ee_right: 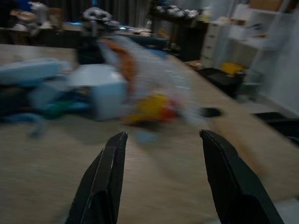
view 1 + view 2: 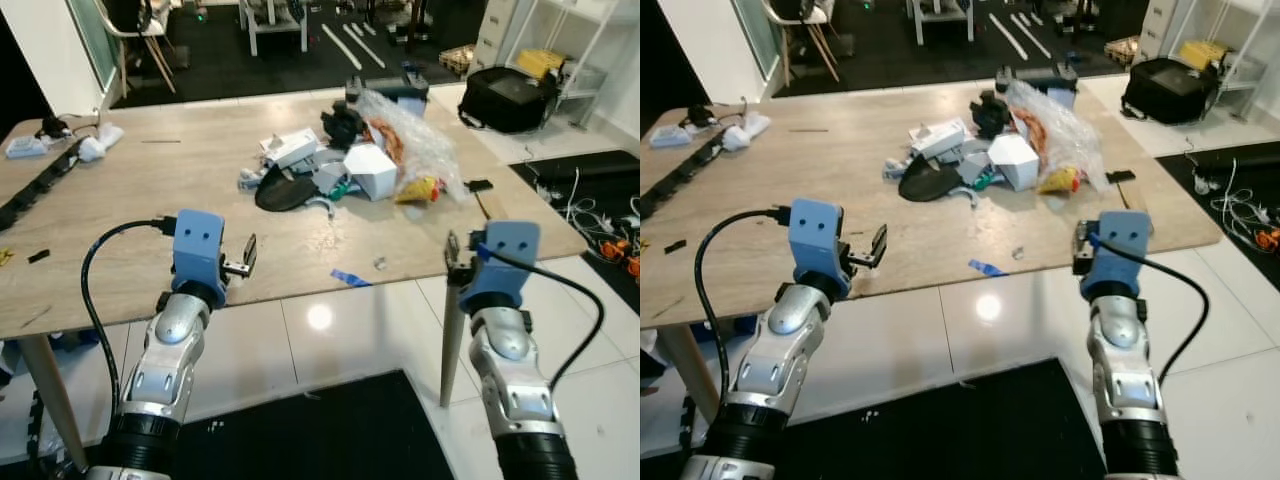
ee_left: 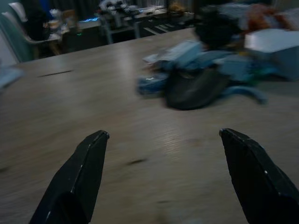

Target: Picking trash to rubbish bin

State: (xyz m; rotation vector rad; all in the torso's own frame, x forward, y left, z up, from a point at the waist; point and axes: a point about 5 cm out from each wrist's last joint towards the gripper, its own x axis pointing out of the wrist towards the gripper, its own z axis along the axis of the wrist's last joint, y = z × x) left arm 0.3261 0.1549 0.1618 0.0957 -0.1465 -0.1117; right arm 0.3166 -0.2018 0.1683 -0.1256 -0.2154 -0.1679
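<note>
Trash pile on bench at 12 o'clock; right gripper nearer, left gripper further; both fingers wide apart, empty.

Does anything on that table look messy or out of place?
Yes: a heap of trash sits mid-table, with a white box, a crumpled clear plastic bag and a dark scrap. A blue scrap lies apart near the front edge.

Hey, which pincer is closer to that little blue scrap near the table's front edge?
Right, though only slightly. The blue scrap lies on the table between both arms. The right pincer hovers at the table's front right edge; the left pincer hovers over the front edge, on its other side.
</note>
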